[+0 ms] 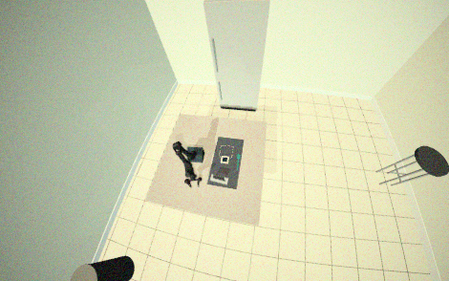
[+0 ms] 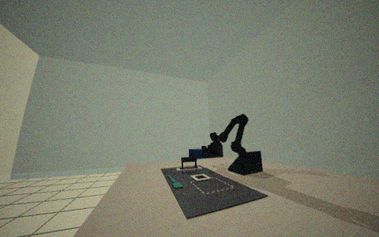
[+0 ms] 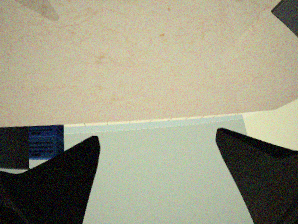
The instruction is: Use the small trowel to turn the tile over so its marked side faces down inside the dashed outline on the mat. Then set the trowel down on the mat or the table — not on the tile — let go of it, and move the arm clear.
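Observation:
A white-bordered tile with a dark centre (image 1: 222, 160) (image 2: 205, 179) lies flat on the dark mat (image 1: 231, 183) (image 2: 193, 207). It lies at one edge of the dashed outline (image 2: 220, 190); whether it overlaps the line is too small to tell. The green trowel (image 1: 238, 162) (image 2: 177, 185) lies along the mat's side away from the arm. My gripper (image 1: 194, 182) (image 3: 160, 139) is open and empty, off the mat on the arm's side. In the wrist view both fingertips stand wide apart, with the far wall between them. Only a corner of the mat (image 3: 290, 16) shows there.
A low black stand (image 2: 189, 159) with a white base stands at one end of the mat, across from my gripper. The arm's base (image 1: 196, 154) (image 2: 249, 163) is on the table (image 1: 167, 191). A blue-and-black object (image 2: 195, 153) (image 3: 46, 142) shows beyond the table.

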